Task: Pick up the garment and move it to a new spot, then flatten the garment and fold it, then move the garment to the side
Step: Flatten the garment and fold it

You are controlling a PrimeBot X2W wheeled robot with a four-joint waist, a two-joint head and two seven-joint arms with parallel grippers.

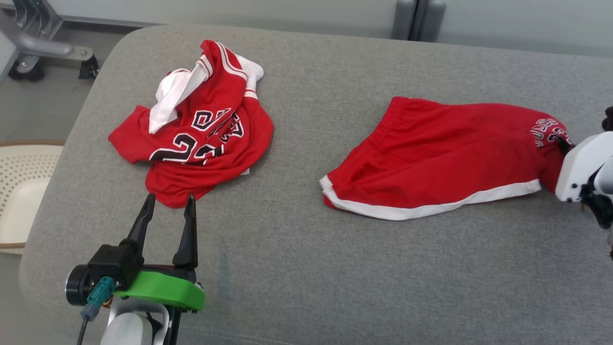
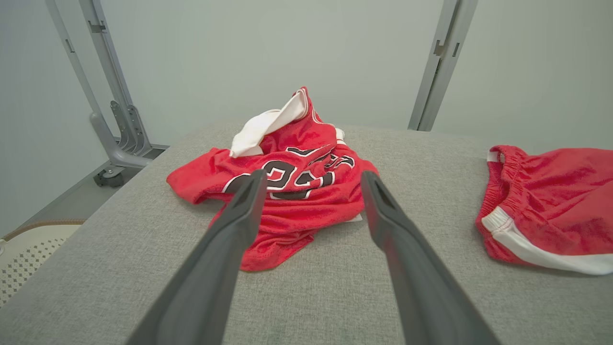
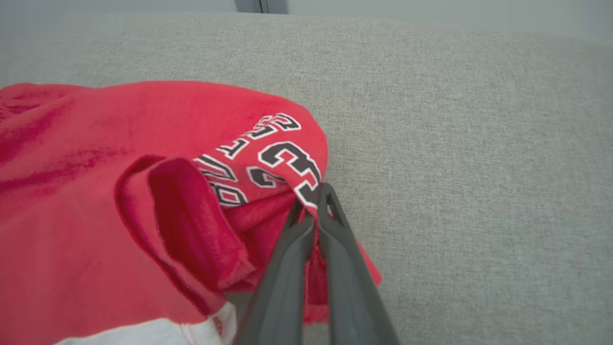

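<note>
The garment, a pair of red shorts [image 1: 440, 153] with a white hem band, lies spread on the right half of the grey padded table [image 1: 306, 268]. My right gripper [image 3: 313, 197] is shut on the cloth at the shorts' printed corner [image 3: 268, 158]. In the head view its white wrist [image 1: 582, 167] sits at the shorts' right end and its fingers are hidden. My left gripper [image 1: 170, 202] stands open just short of the near edge of a crumpled red jersey [image 1: 201, 139], with nothing between its fingers [image 2: 239, 211].
The crumpled jersey [image 2: 287, 191], red with white trim and black numbers, lies on the table's left half. A beige perforated basket [image 1: 21, 187] stands on the floor at the left. A grey metal frame with casters [image 1: 52, 52] stands at the back left, and grey posts [image 1: 419, 17] behind the table.
</note>
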